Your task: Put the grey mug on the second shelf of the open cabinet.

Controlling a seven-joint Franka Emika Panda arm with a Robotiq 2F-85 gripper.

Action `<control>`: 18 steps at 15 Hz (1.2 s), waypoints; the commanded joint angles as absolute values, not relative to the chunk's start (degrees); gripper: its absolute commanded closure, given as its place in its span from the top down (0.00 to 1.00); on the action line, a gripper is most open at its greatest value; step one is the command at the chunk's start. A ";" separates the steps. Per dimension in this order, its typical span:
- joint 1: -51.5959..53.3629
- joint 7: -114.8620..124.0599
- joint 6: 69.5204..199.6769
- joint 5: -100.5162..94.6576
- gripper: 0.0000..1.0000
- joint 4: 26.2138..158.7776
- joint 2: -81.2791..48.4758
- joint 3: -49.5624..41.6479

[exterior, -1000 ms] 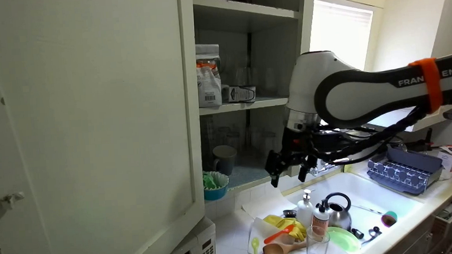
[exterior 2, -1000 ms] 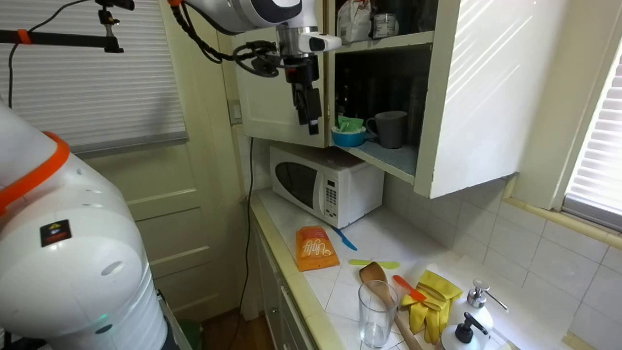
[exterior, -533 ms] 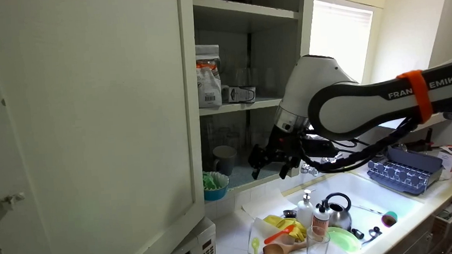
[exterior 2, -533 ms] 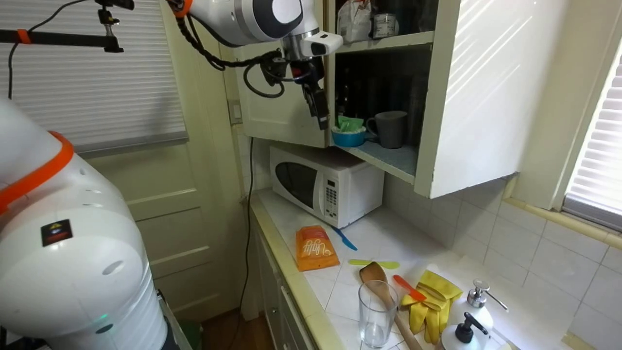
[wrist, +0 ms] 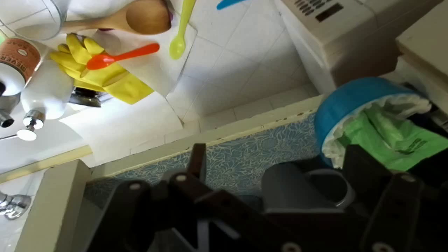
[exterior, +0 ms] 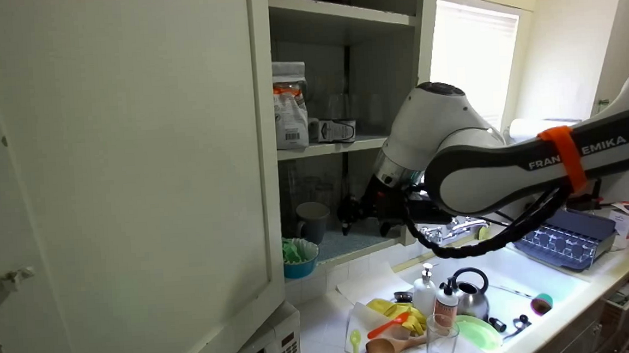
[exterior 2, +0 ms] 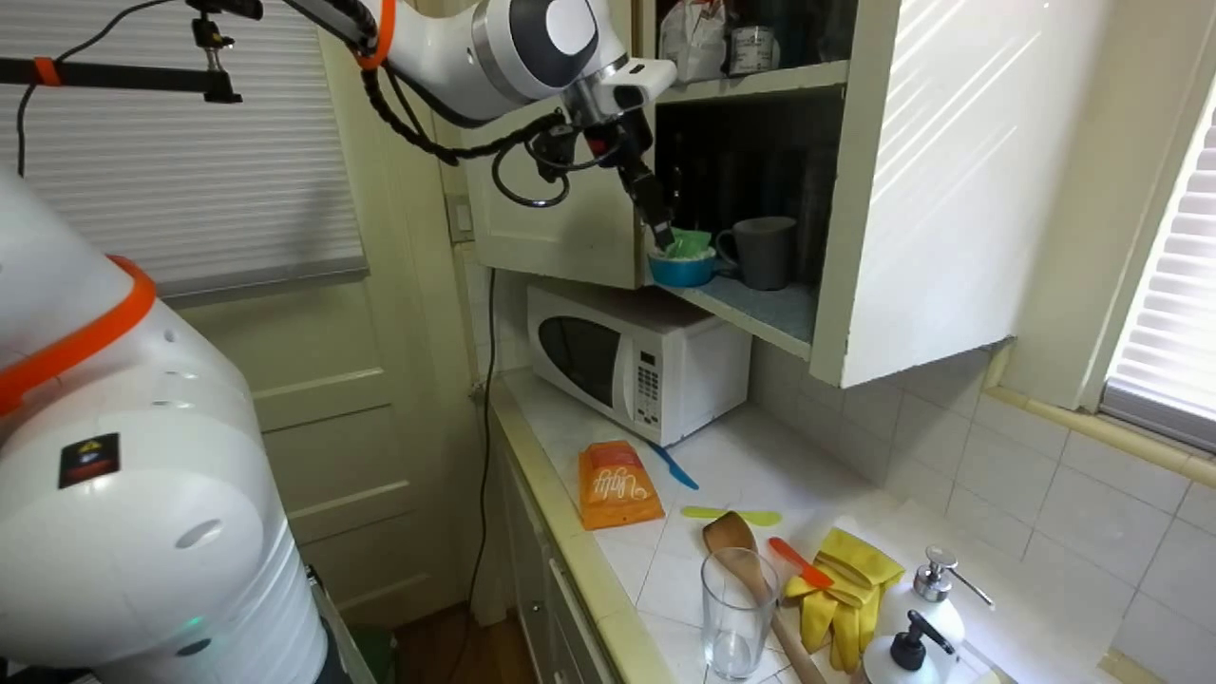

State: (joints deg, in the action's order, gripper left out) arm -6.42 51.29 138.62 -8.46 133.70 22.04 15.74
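Grey mug (exterior 2: 768, 255) on bottom shelf (wrist: 252, 154), blue bowl (exterior 2: 681, 272) close beside it

From my station I have the end effector (exterior: 366, 229) at the mouth of the cream cabinet (exterior 2: 936, 209), tilted down and inward. It is released: in the wrist view the fingers (wrist: 197, 160) stand wide apart. The mug is upright on the blue-patterned shelf, clear of the fingers in both exterior views, its handle toward the bowl.

Tight spots: the bowl, lined in white and holding a green packet (wrist: 395, 136), stands at the shelf's front edge, near one finger; I cannot tell whether the two touch. On the opposite side I have the cabinet's upright post (wrist: 52, 206); overhead, the next shelf (exterior: 337, 147), carrying a white bag (exterior: 290, 115). Dim glasses (exterior: 324, 193) show behind the mug. The door (exterior: 127, 155) stands swung out wide.

Lower down, a white microwave (exterior 2: 655, 366) sits on the tiled surface (exterior 2: 760, 465). Along that surface I log an orange packet (exterior 2: 619, 486), a lime spoon (exterior: 356, 351), a wooden spoon (exterior: 382, 352), a red spoon (exterior: 389, 325) lying partly across yellow gloves (wrist: 129, 87), a tall drinking glass (exterior 2: 739, 608) and two pump bottles (exterior: 424, 295), all well below the end effector. Farther off, a steel kettle (exterior: 472, 303) and a green plate (exterior: 479, 333) at the sink (exterior: 539, 280); a dark dish rack (exterior: 569, 240) at its far side.
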 commanded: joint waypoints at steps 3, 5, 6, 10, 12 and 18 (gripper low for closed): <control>-18.40 74.27 150.96 -25.77 1.00 135.32 17.94 26.54; -17.74 81.01 156.58 -34.32 1.00 134.61 15.63 25.75; -13.75 74.67 151.62 -28.82 1.00 134.31 16.85 22.18; -17.21 78.39 155.37 -32.32 1.00 134.49 15.81 25.31; -17.20 78.49 155.38 -32.43 1.00 134.41 15.81 25.34; -21.30 93.44 154.82 -38.18 1.00 129.08 11.23 30.49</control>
State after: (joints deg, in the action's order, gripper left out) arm -18.38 84.75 155.37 -33.54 131.99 13.92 27.37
